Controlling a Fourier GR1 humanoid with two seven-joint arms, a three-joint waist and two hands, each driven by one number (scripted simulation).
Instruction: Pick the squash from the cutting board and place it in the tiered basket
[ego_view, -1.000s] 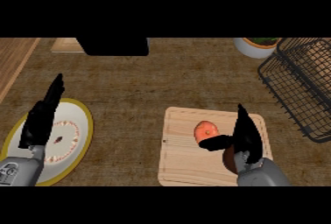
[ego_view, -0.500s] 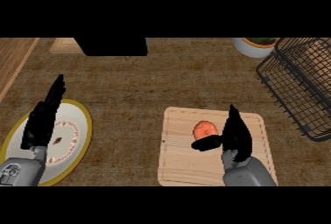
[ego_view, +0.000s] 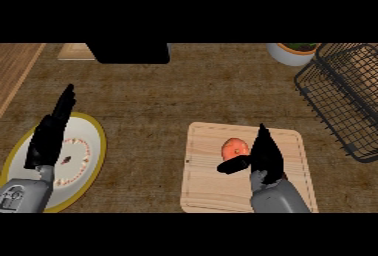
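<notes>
An orange squash (ego_view: 233, 147) lies on the pale wooden cutting board (ego_view: 210, 187) at the lower centre-right. My right hand (ego_view: 263, 154) stands over the board just right of the squash, fingers straight and pointing away, thumb stretched left below the squash. It hides the squash's lower edge, and whether it touches the squash cannot be told. The black wire tiered basket (ego_view: 347, 95) stands at the right edge, apart from the board. My left hand (ego_view: 50, 134) rests open over a plate at the left, fingers up.
A white plate with a yellow rim (ego_view: 86, 165) lies at the lower left under my left hand. A white pot with greenery (ego_view: 294, 52) stands at the back right, beside the basket. A black block (ego_view: 131, 52) sits at the back centre.
My right hand has slid left across the board and now stands right against the squash, covering part of it. The squash and my left hand have stayed where they were.
</notes>
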